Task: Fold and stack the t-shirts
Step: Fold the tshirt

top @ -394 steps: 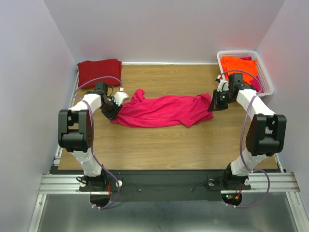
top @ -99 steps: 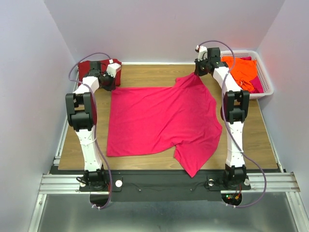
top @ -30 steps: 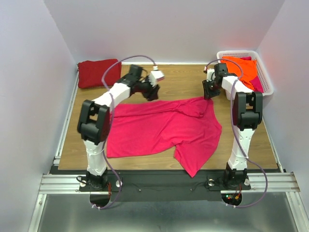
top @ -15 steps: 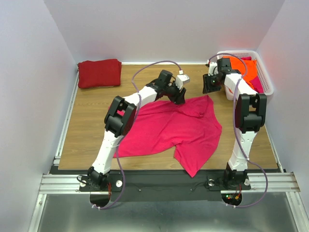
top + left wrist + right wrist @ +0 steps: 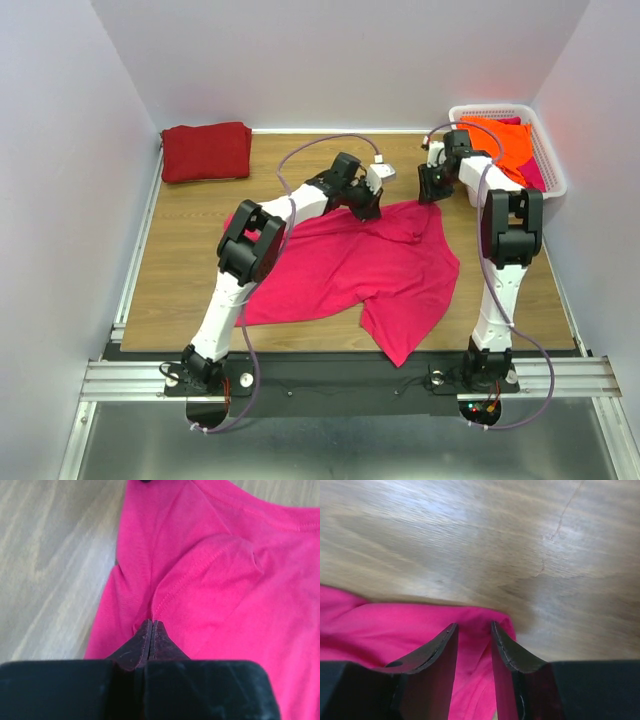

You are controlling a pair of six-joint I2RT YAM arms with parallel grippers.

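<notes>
While the bright pink-red t-shirt (image 5: 340, 265) lies spread over the middle of the table (image 5: 190, 250), its far edge is bunched beneath the two grippers. The left gripper (image 5: 151, 626) stands past the table's middle, its fingers pressed fully together on a raised fold of the pink cloth, just beside a stitched hem. In the left wrist view the rest of the shirt spreads ahead and to the right of the fingertips. The right gripper (image 5: 474, 632) stands at the shirt's far right corner, its jaws a narrow gap apart. The cloth's corner shows in and below that gap, but I cannot tell whether the pads touch it. The dark maroon-red t-shirt (image 5: 206, 151) lies folded at the far left corner, well apart from both grippers. Orange t-shirts (image 5: 497, 140) sit in the white basket (image 5: 553, 170) near the right gripper.
</notes>
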